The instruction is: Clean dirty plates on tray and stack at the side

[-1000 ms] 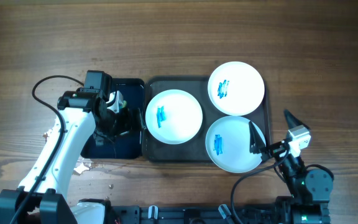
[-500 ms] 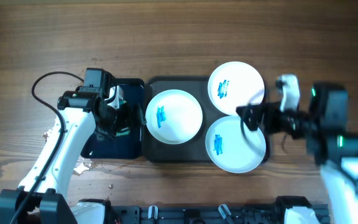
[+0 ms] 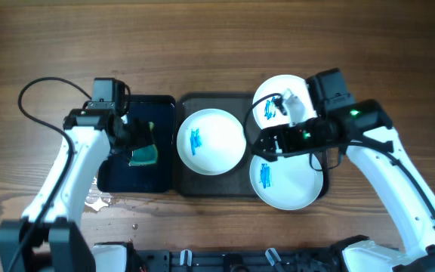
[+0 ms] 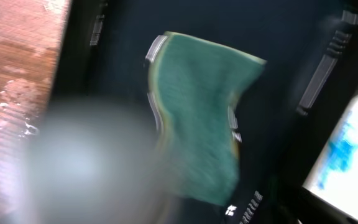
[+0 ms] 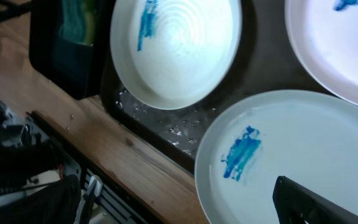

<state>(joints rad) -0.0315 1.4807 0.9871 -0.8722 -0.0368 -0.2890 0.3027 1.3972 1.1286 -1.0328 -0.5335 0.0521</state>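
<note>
The tray, dark grey, sits mid-table and carries all three plates, each smeared blue: one at its left, one far right, one near right. The right gripper, jaws spread and empty, hangs over the tray where the three plates meet, at the near-right plate's edge. The left gripper is at the green sponge on the small black tray, left of the plates; blur hides whether it grips.
</note>
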